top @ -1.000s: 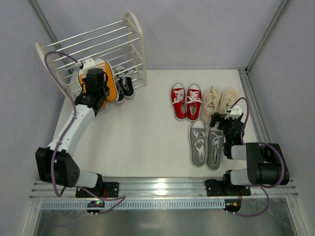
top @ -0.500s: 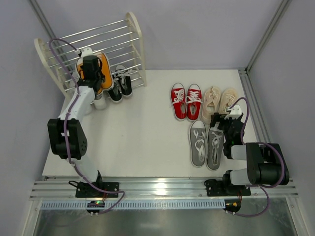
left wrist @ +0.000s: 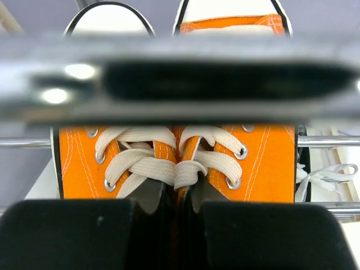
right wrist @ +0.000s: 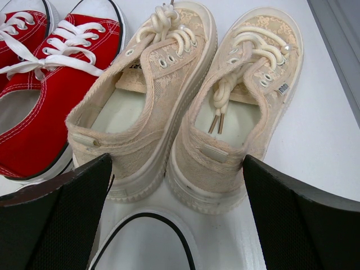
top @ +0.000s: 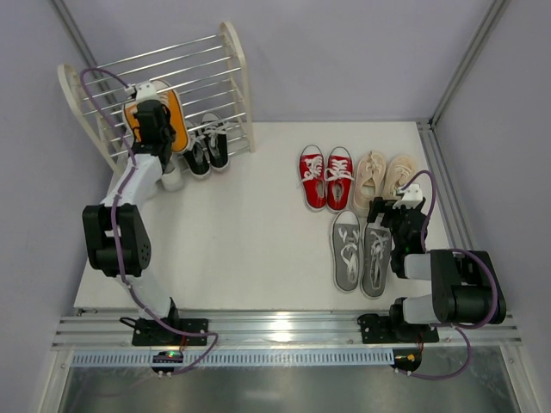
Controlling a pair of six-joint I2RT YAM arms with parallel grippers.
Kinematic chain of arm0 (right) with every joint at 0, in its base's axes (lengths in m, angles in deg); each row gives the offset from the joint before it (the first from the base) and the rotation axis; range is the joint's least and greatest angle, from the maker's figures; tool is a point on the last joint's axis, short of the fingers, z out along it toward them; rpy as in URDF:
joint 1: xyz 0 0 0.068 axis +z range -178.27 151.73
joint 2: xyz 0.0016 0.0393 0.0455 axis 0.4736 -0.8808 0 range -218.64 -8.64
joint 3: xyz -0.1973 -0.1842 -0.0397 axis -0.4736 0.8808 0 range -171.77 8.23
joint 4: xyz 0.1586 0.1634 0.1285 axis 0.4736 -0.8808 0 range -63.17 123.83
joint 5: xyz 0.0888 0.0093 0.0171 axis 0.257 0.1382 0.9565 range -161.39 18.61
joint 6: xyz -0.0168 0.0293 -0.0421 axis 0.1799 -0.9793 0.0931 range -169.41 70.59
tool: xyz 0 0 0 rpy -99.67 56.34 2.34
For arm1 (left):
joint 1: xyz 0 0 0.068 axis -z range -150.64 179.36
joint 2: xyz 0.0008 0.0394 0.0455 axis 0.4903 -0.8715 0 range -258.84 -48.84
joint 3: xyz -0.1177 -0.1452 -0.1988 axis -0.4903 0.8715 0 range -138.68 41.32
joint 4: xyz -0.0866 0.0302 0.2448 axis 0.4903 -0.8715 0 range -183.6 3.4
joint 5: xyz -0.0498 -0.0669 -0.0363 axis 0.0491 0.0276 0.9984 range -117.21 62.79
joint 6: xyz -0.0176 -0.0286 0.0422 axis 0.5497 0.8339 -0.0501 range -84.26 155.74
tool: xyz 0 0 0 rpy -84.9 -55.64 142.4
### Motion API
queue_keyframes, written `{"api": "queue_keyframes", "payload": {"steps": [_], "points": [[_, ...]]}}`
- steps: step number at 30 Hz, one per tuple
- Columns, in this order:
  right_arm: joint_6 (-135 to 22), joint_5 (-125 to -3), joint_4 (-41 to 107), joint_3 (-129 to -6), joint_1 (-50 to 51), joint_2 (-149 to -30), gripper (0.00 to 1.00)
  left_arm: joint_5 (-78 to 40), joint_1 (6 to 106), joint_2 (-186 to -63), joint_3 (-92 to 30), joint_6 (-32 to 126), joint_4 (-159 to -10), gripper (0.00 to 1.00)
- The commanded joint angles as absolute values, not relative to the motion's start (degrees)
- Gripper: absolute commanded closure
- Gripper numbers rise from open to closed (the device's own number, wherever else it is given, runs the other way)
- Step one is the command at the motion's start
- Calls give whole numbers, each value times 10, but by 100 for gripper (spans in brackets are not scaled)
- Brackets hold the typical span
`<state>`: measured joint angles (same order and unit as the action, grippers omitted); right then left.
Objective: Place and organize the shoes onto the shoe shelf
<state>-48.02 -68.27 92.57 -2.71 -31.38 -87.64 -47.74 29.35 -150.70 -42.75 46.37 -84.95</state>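
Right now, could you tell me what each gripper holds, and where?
Left gripper pinches the orange sneakers' adjoining inner walls; right gripper holds nothing.

White tabletop enclosed by pale grey walls.

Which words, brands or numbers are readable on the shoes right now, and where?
No text reads clearly.
Insole print in the beige sneaker beside the red sneakers: too blurred.
Side tag on the other beige sneaker: too small.
On the orange sneakers: no text visible.
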Motion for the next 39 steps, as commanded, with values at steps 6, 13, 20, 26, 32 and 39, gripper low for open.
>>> {"api": "queue_keyframes", "payload": {"steps": [6,13,20,26,32,39], "points": [[-484,-680,974,-37,-313,-869,3,-512,276,-1413,-379,371,-680,100],[-484,-681,975,-37,-313,-870,3,-501,276,-1388,-358,325,-655,100],[-484,-680,975,-37,-313,-869,3,-506,276,-1381,-352,265,-625,100],[-484,-681,975,-37,-313,-870,3,-509,276,-1368,-322,230,-595,100],[-484,-681,975,-36,-313,-869,3,-524,276,-1390,-329,234,-573,100],[-484,-680,974,-36,-313,-869,3,-510,280,-1435,-369,277,-587,100]]}}
